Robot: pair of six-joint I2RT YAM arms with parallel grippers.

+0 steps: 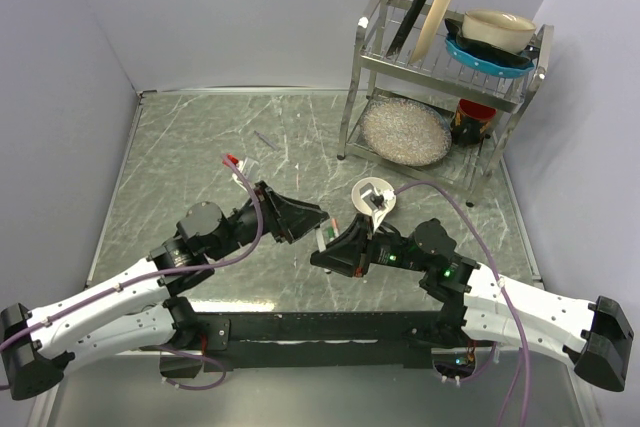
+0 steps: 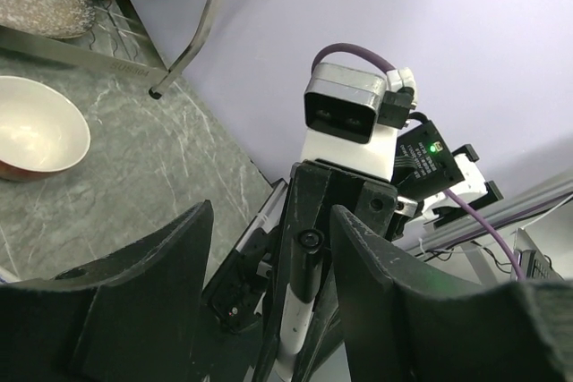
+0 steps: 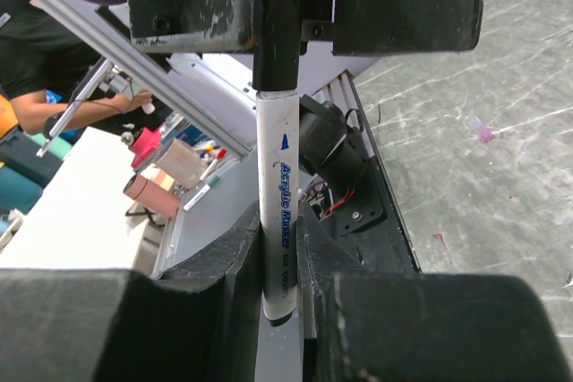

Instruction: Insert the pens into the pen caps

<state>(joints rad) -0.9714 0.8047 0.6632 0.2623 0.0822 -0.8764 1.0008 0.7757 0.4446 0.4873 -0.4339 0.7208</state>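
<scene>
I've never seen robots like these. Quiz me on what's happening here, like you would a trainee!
1. True or false: the right claw grips the white pen by its barrel.
2. The cap on that pen is: A green, B black, C pink?
3. Which claw's fingers sit either side of that cap?
Key: 1 true; 2 B; 3 the left claw.

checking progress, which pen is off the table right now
The white acrylic marker with the black end, clamped in the right gripper; the red-ended pen lies on the table.
</scene>
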